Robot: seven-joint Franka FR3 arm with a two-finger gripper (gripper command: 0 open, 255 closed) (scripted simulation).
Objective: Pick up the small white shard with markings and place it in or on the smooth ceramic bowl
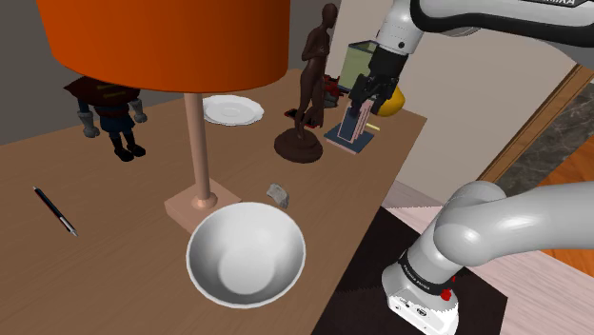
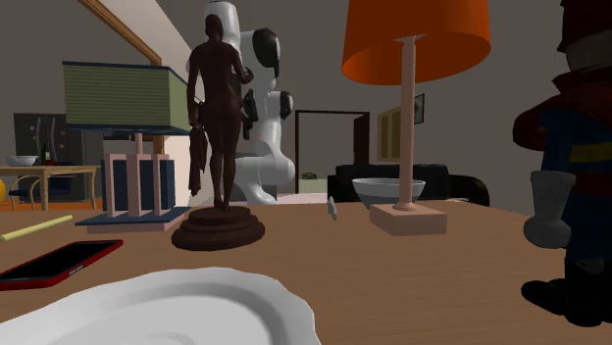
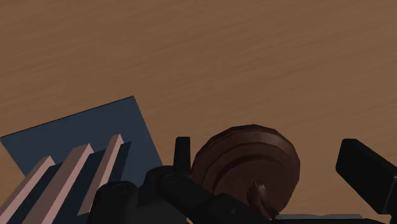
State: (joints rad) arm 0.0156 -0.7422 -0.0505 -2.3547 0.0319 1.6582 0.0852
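While the hand (image 1: 367,103) hangs released beside the brown statue (image 1: 312,76), the shard (image 1: 277,195) lies well apart, seemingly just beside the bowl (image 1: 228,271) and lamp base (image 1: 202,203).

Built of rounded, glossy white arm links (image 1: 514,224), shaded grey on the undersides. Joined by dark rings and dark round caps (image 2: 265,45) at the joints. Marked with small white lettering on the base collar (image 1: 419,276) and on the upper link (image 1: 476,14). Fitted with a red dot (image 1: 449,294) near the base. Ends in an all-black gripper (image 1: 369,99) with two flat, blocky fingers (image 3: 364,167).
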